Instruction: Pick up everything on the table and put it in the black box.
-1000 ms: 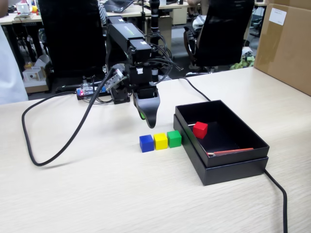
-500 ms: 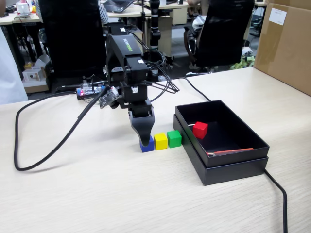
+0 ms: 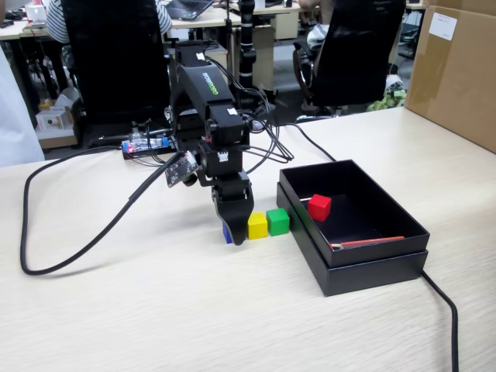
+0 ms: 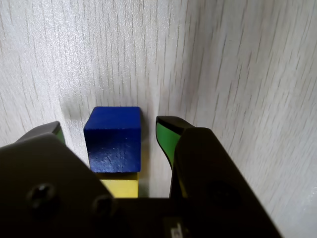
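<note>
Wrist view showed what the fixed view hid: gripper (image 4: pixel 110 131) jaws apart, one on each side of the blue cube (image 4: pixel 113 138), w/ gaps both sides, not clamped. Green pad (image 4: pixel 166 141) on the right jaw faced the cube w/o touching it. Yellow cube (image 4: pixel 120 187) sat directly behind the blue one in that view, mostly hidden under the gripper body.

Fixed view gave the wider layout instead: gripper (image 3: pixel 235 232) down at table (image 3: pixel 155 310) level, its dark fingers covering most of the blue cube (image 3: pixel 226 232); only a sliver showed at left. Yellow cube (image 3: pixel 257 225) just right of it, green cube (image 3: pixel 277 222) touching the yellow one, all in a row. Black box (image 3: pixel 349 267) stood right of the green cube, red cube (image 3: pixel 318 207) inside it, thin red strip (image 3: pixel 370 242) on the inner near edge.

Black cable (image 3: pixel 70 232) looped over the table left of the arm; another ran off the box's near right corner. Brown cardboard box (image 3: pixel 453 70) at far right, office chairs behind the table.
</note>
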Available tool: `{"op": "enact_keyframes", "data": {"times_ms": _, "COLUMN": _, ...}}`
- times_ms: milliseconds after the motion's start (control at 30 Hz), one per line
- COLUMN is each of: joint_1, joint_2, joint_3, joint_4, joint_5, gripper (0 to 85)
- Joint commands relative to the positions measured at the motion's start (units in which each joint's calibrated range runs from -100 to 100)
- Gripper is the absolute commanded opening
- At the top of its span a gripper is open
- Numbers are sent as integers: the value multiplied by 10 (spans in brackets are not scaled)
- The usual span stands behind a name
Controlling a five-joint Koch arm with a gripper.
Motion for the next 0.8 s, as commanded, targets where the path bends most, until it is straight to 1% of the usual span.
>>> {"op": "enact_keyframes", "data": {"times_ms": 0, "joint_1": -2, "joint_2": 3, "joint_3": 52, "joint_4": 8, "joint_5": 1, "gripper": 351}}
{"op": "enact_keyframes", "data": {"times_ms": 67, "joint_1": -4, "joint_2": 11, "joint_3": 54, "joint_4": 23, "joint_5": 1, "gripper": 301}}
{"op": "enact_keyframes", "data": {"times_ms": 167, "joint_1": -8, "joint_2": 14, "joint_3": 54, "joint_4": 48, "joint_5": 1, "gripper": 170}}
{"op": "enact_keyframes", "data": {"times_ms": 333, "joint_1": -12, "joint_2": 1, "joint_3": 56, "joint_4": 51, "joint_5": 0, "gripper": 164}}
{"op": "enact_keyframes", "data": {"times_ms": 567, "joint_1": -16, "joint_2": -168, "joint_3": 49, "joint_4": 51, "joint_5": -17, "gripper": 164}}
{"op": "enact_keyframes", "data": {"times_ms": 667, "joint_1": -3, "joint_2": -233, "joint_3": 66, "joint_4": 49, "joint_5": -18, "gripper": 164}}
{"op": "enact_keyframes", "data": {"times_ms": 767, "joint_1": 30, "joint_2": -280, "joint_3": 91, "joint_4": 49, "joint_5": -17, "gripper": 165}}
